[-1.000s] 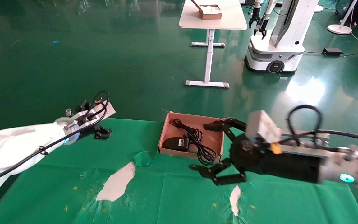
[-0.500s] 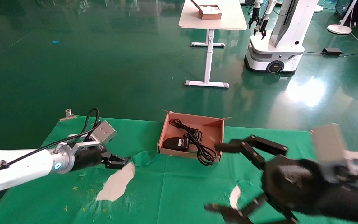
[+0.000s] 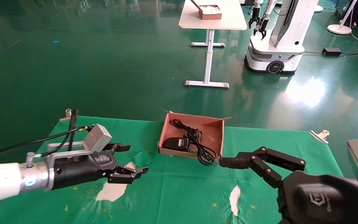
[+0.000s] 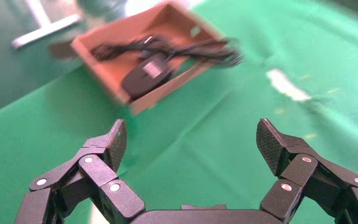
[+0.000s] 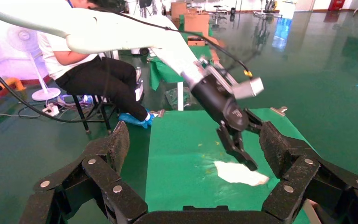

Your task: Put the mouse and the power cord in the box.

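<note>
Both sets of jaws gape wide and empty, the left gripper (image 3: 131,160) beside the box (image 3: 211,135), the right gripper (image 3: 244,161) near its front corner, where the cord (image 3: 205,154) overhangs beside the boxed mouse (image 3: 176,143); nudge that loop gently inside.

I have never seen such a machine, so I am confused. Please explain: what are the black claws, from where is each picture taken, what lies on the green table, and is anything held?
The claws are a robot's two grippers. The head picture looks down from the robot's head: the left gripper hovers over the green cloth, and the right gripper is near the box. The other two pictures come from cameras on each wrist, so each shows its own open fingers. In the box lie the mouse and the power cord; one loop of the cord hangs over the rim. Both grippers are open and hold nothing.
</note>
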{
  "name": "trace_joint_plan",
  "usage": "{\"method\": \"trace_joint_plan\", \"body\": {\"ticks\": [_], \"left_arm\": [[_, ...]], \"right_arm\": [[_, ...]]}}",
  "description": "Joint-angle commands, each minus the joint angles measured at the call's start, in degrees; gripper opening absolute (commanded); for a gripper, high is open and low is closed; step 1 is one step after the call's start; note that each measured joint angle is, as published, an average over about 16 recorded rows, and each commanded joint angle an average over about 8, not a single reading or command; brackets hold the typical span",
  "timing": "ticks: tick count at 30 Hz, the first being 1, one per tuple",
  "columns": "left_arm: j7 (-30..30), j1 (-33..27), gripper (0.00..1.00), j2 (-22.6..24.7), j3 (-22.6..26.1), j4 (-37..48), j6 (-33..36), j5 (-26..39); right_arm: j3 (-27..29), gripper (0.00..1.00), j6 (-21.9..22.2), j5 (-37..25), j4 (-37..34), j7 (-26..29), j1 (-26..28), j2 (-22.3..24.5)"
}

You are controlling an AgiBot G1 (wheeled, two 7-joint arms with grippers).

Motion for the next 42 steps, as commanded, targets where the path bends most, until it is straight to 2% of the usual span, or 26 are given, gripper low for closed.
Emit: {"method": "trace_joint_plan", "body": {"ticks": [1, 23, 28, 42], "left_arm": [[0.88, 1.14, 1.00, -1.19, -1.74, -1.70, 2.36, -2.79], [9.82, 12.90, 1.00, -13.46, -19.77, -19.30, 26.81, -31.68], [10.20, 13.66, 1.00, -14.24, -20.92, -20.39, 28.36, -33.59], [9.84, 12.96, 1.00, -13.48, -19.78, -19.27, 26.80, -31.68]], "right_arm": [[-0.01, 1.00, 0.00, 0.01, 0.00, -0.01, 0.00, 0.00], [-0.06, 1.00, 0.00, 0.14, 0.03, -0.05, -0.02, 0.08], [-0.04, 1.00, -0.03, 0.18, 0.06, -0.05, -0.06, 0.12], [-0.09, 1.00, 0.01, 0.12, 0.00, -0.06, -0.02, 0.08]]}}
